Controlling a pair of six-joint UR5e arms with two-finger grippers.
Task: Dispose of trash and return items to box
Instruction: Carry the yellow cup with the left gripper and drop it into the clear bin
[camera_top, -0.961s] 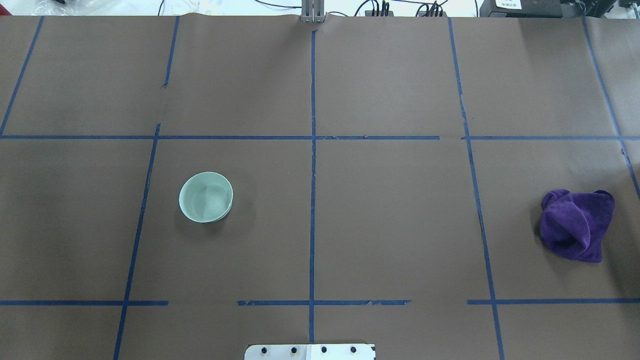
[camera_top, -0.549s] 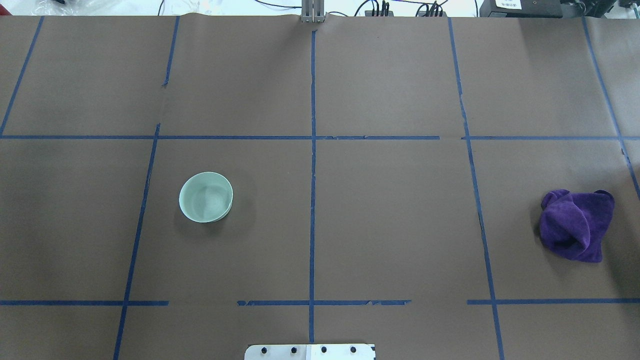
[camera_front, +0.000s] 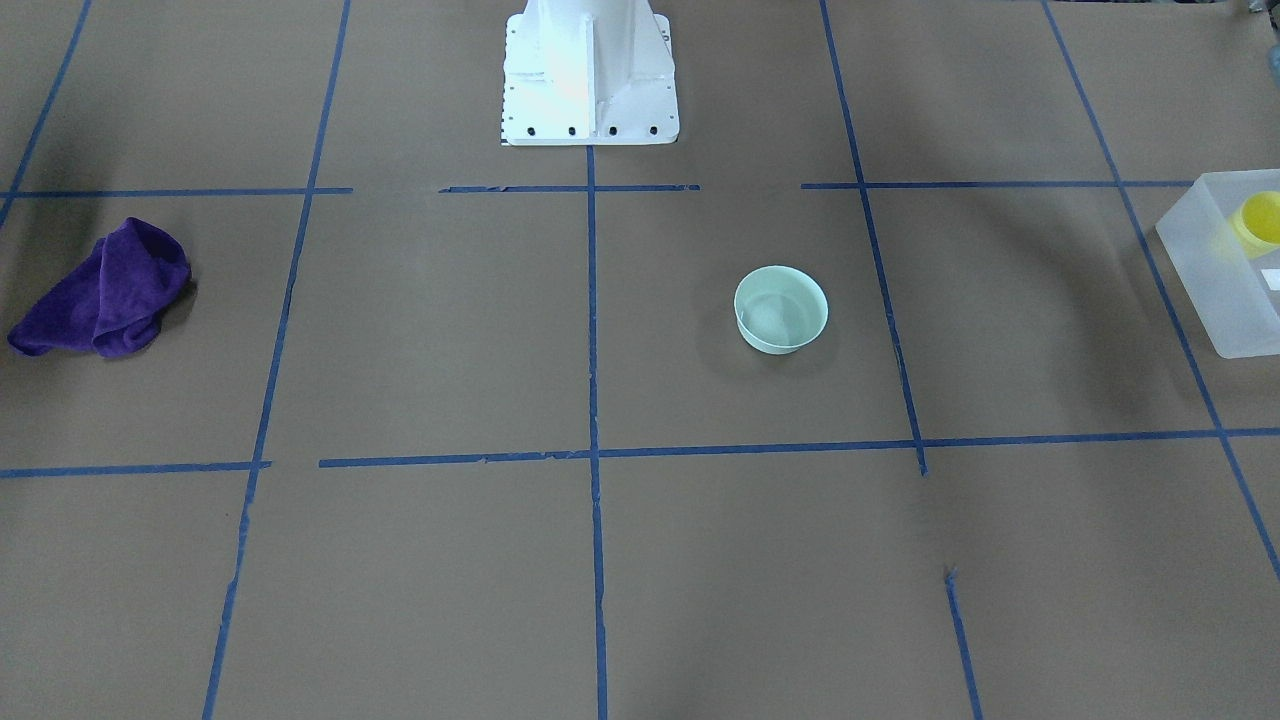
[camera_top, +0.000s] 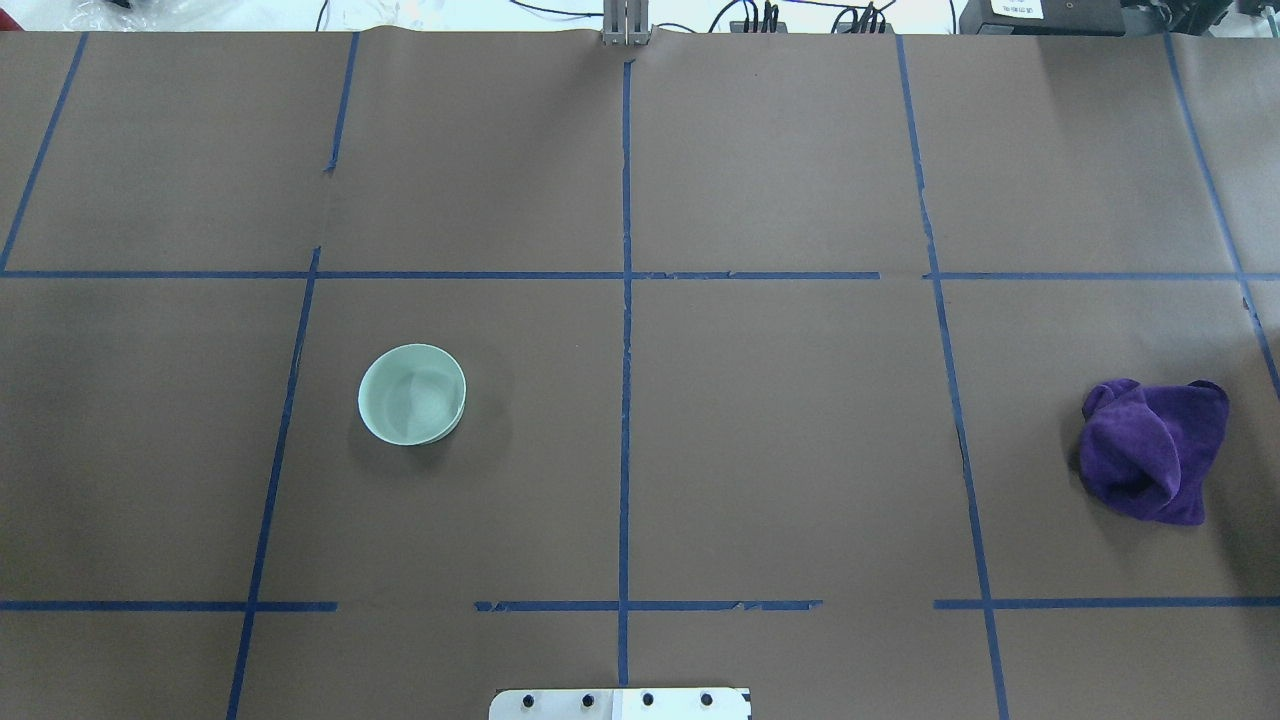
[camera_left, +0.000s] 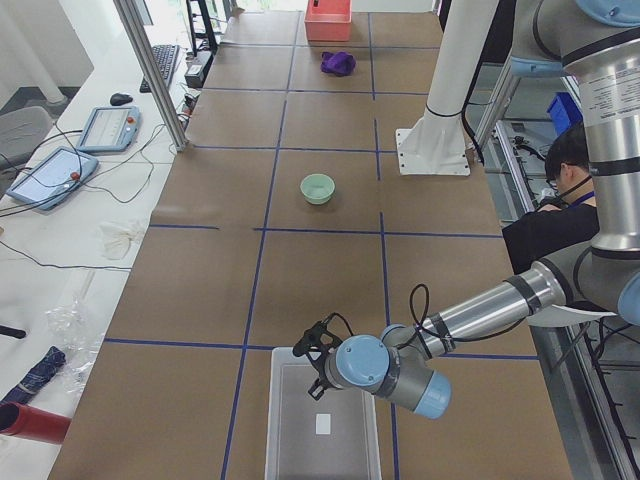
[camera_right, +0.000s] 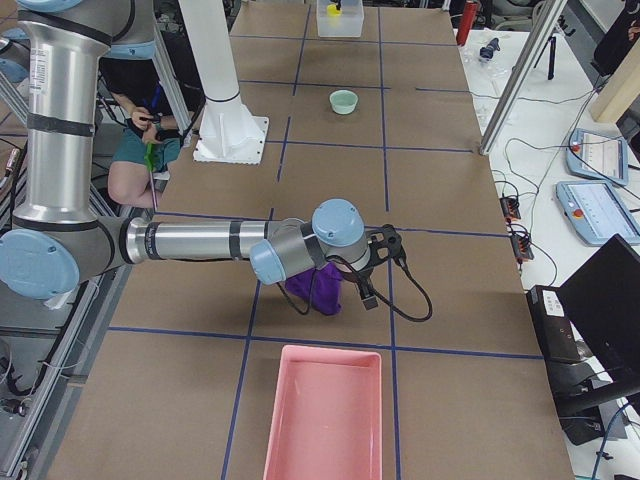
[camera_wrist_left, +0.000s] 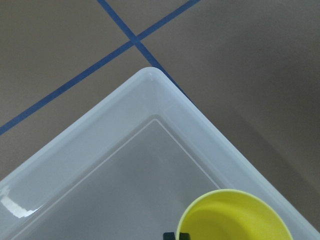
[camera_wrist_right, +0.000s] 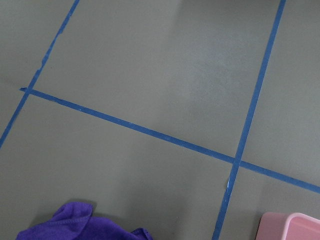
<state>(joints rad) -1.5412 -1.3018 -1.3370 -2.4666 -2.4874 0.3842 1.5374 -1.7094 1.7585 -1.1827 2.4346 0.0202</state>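
One big table wears brown paper crossed by blue tape lines. Seen from the right end, a pink tray lies at 6 o'clock. A crumpled purple cloth sits just past it, at 3 o'clock in the overhead view. The right arm hangs over the cloth and hides part of it. I cannot tell how the fingers of the right gripper stand.

The box is frosty white with a small white label, at 6 o'clock in the left-end view. The left gripper hangs over its far end, and its fingers are closed.

The bowl is round, pale green and upright. It is at 9 o'clock in the overhead view, well apart from the box. The cup is yellow and sits inside the box, near a corner.

The front view and the left wrist view show the cup in the box. The overhead view cuts off both box and tray.
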